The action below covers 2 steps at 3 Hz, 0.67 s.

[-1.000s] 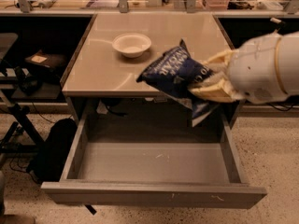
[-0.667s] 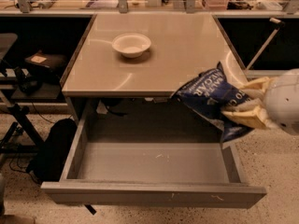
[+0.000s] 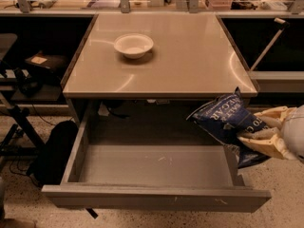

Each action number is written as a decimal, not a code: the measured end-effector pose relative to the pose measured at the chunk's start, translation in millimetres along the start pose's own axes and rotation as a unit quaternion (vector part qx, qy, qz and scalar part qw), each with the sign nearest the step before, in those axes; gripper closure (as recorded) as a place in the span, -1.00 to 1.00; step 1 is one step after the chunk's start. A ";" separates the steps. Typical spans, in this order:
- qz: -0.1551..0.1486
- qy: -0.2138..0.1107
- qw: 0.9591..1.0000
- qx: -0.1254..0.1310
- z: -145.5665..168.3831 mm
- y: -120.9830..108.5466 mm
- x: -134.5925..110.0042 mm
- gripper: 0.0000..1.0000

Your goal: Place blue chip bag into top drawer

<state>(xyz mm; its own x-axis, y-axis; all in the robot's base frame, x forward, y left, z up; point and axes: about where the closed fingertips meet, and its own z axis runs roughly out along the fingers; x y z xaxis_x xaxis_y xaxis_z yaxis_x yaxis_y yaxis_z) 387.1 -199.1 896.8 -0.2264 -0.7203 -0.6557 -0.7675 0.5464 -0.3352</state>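
Pincer [image 3: 256, 131] around blue chip bag [image 3: 222, 119], right

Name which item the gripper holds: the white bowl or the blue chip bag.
The blue chip bag, clamped in the gripper at the top drawer's right side; the white bowl sits on the table.

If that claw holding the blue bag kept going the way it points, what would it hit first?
The gripper, shut on the blue chip bag, points left above the open top drawer. The path looks free there, though the bag's top might graze the front edge of the table; depth is unclear.
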 end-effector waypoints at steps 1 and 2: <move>-0.005 0.012 1.000 0.007 -3.6 -0.9 -1.6 1.00; -0.008 0.046 0.999 -0.022 49.9 19.5 20.5 1.00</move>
<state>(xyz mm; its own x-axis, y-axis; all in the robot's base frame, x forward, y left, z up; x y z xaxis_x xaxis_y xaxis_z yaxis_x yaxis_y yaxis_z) 397.5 -181.9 843.1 -0.2666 -0.7656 -0.5855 -0.7967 0.5169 -0.3132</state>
